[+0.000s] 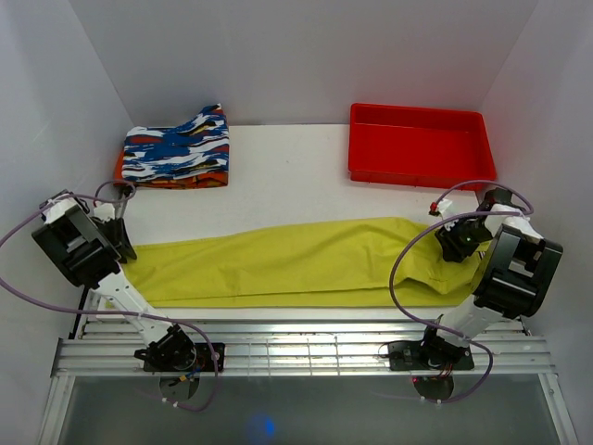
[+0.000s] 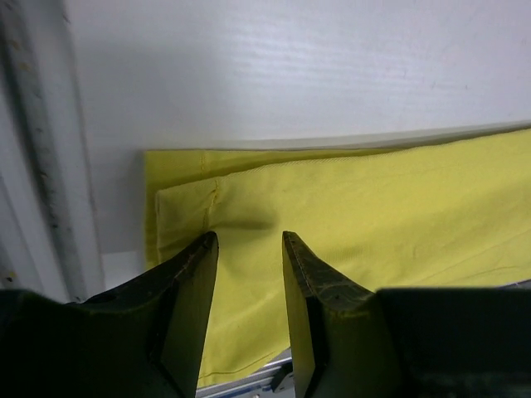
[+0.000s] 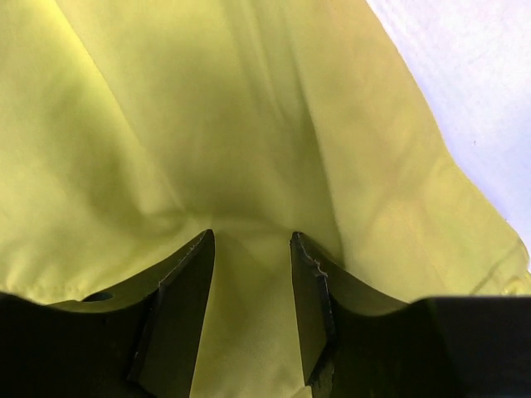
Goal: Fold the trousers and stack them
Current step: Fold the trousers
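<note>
End of trousers (image 1: 296, 264) behind right arm (image 1: 505, 273)

Trousers (image 1: 296, 264) lie stretched left to right along the near part of the table (image 1: 287, 176). Folded garment (image 1: 176, 148) sits behind their left end and tray (image 1: 417, 176) behind their right end, the two well apart. Left gripper (image 2: 249, 240) is over the left end, right gripper (image 3: 251, 236) over the right end.

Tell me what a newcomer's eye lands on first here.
The long yellow-green cloth trousers lie stretched across the near side of the white table, with the left hand open over their left end and the right hand open at their right end. Behind them, a folded blue, white, black and orange patterned garment sits far left and a red plastic tray far right.
</note>
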You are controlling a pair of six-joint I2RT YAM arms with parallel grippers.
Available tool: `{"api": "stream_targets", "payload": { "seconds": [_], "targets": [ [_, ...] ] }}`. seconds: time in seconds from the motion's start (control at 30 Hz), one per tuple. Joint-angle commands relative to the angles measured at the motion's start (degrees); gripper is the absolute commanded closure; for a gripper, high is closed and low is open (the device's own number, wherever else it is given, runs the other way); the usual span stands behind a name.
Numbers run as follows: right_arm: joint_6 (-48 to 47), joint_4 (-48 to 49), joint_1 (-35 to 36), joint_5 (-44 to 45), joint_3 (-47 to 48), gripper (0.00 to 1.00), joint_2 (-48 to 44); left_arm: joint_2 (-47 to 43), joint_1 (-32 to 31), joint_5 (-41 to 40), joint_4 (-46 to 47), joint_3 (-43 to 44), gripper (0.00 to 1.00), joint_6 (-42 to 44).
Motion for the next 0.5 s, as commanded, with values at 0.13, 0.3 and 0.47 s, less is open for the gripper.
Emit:
{"api": "stream_targets", "payload": {
  "seconds": [0.13,0.3,0.47],
  "targets": [
    [-2.23,-5.81,0.56,-3.16,1.14,0.38,-7.99,3.59,0.48,-2.38,14.27,8.47,0.45,5.65],
    [-6.70,-14.00,-1.19,-4.04,7.02,0.19,-16.43,-6.14,-1.45,6.43,6.89,6.47,0.34,14.34],
    [-14.00,-18.40,-2.86,3.58,8.18,0.16,-21.87,-17.49,-4.96,10.03,4.07,-3.70,0.30,17.44]
  ]
}}
